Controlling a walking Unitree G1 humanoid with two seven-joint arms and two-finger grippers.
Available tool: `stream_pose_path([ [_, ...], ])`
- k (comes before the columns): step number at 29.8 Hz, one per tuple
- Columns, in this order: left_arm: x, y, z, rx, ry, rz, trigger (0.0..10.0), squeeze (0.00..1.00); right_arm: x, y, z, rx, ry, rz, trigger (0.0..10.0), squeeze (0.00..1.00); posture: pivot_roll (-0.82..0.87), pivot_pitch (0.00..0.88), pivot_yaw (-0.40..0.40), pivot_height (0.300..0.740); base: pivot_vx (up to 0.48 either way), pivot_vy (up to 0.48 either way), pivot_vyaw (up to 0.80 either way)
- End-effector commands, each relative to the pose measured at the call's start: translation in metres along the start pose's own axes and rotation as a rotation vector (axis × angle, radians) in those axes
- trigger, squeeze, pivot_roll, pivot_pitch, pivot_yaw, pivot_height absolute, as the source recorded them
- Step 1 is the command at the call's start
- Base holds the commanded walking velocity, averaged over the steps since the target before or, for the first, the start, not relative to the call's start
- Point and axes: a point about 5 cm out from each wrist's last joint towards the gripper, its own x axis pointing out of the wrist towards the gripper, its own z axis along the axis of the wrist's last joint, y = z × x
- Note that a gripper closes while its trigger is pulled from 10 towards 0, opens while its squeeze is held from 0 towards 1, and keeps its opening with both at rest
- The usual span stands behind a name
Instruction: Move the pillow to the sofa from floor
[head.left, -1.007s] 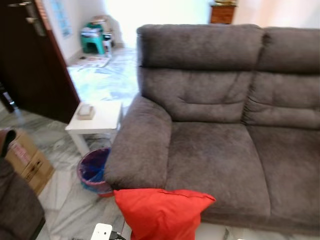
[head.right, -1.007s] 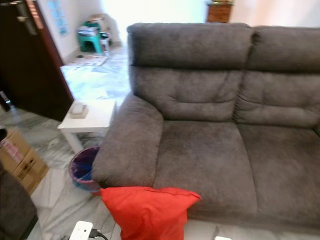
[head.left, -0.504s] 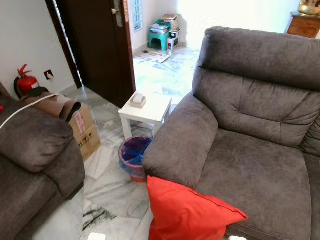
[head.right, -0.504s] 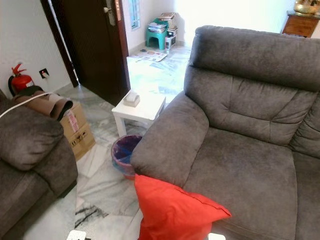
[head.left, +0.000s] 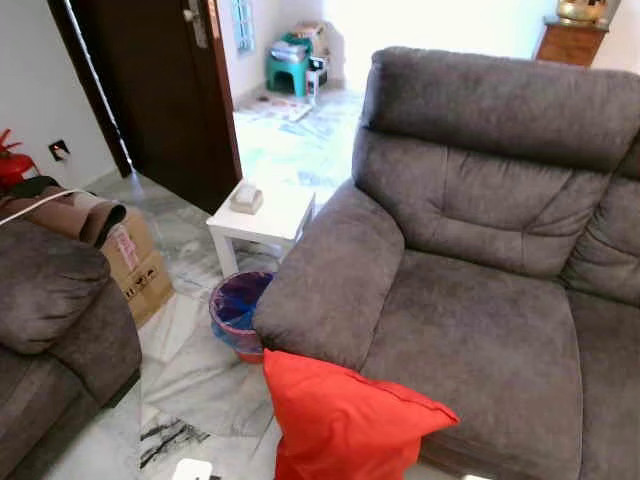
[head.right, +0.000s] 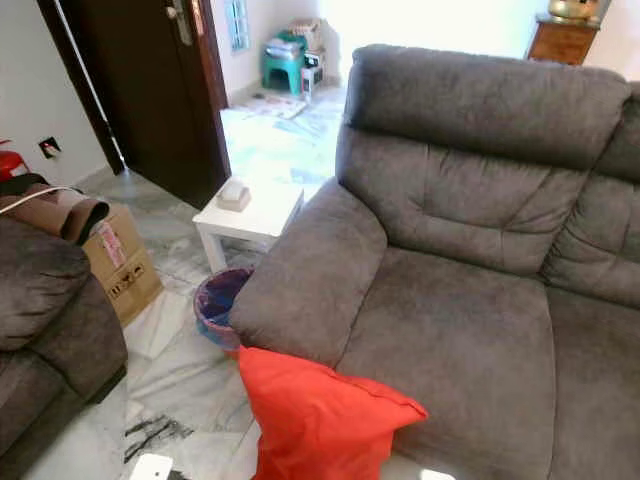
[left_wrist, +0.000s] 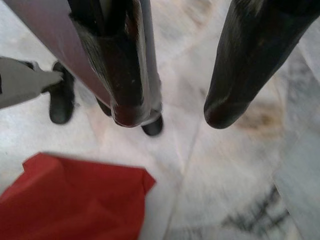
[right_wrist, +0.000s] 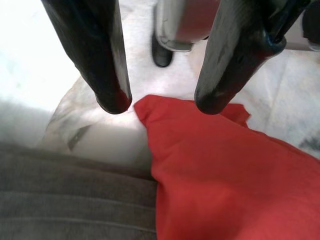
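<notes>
Leaning on sofa front: plump red pillow, creased; both end effectors open.

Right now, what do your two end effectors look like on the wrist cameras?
Left end effector: two long, glossy black fingers with rounded tips, lightly scuffed. Right end effector: the same pair of tapered black fingers, blunt-ended, with faint grey wear marks. No cables or markings can be made out on either.
</notes>
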Motion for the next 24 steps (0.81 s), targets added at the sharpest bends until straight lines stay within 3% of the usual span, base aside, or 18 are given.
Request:
stream_pose_path([
  [1, -0.002, 0.005, -0.010, -0.001, 0.035, 0.018, 10.0, 0.00, 0.000, 0.002, 0.000, -0.016, -0.009, 0.005, 10.0, 0.00, -0.02, 0.055, -0.005, 0.740, 0.000, 0.000, 0.00],
  [9, -0.004, 0.012, -0.013, -0.001, 0.032, 0.033, 10.0, 0.00, 0.000, 0.002, 0.001, -0.032, -0.021, 0.014, 10.0, 0.00, -0.02, 0.058, -0.002, 0.740, 0.000, 0.000, 0.80],
  [13, -0.003, 0.016, -0.004, 0.032, -0.019, 0.040, 10.0, 0.00, -0.001, 0.003, 0.002, -0.036, -0.043, 0.025, 10.0, 0.00, -0.02, 0.057, 0.004, 0.740, 0.000, 0.000, 0.80],
  [18, -0.001, 0.023, 0.033, 0.055, -0.194, 0.069, 10.0, 0.00, -0.001, 0.005, 0.005, -0.024, -0.085, 0.051, 10.0, 0.00, -0.01, 0.059, 0.010, 0.740, 0.000, 0.000, 0.56],
  [20, -0.003, 0.026, 0.062, 0.033, -0.346, 0.080, 10.0, 0.00, -0.002, 0.005, 0.006, -0.004, -0.120, 0.048, 10.0, 0.00, -0.01, 0.058, 0.014, 0.740, 0.000, 0.000, 0.00],
  [21, -0.003, 0.026, 0.062, 0.033, -0.346, 0.080, 10.0, 0.00, -0.002, 0.005, 0.006, -0.004, -0.120, 0.048, 10.0, 0.00, -0.01, 0.058, 0.014, 0.740, 0.000, 0.000, 0.00],
  [23, -0.011, 0.024, 0.094, 0.044, -0.542, 0.064, 10.0, 0.00, -0.003, 0.005, 0.009, 0.008, -0.161, 0.042, 10.0, 0.00, -0.01, 0.055, 0.016, 0.740, 0.000, 0.000, 0.00],
  [24, -0.013, 0.024, 0.099, 0.045, -0.576, 0.061, 10.0, 0.00, -0.003, 0.004, 0.009, 0.010, -0.168, 0.039, 10.0, 0.00, -0.01, 0.055, 0.016, 0.740, 0.000, 0.000, 0.00],
])
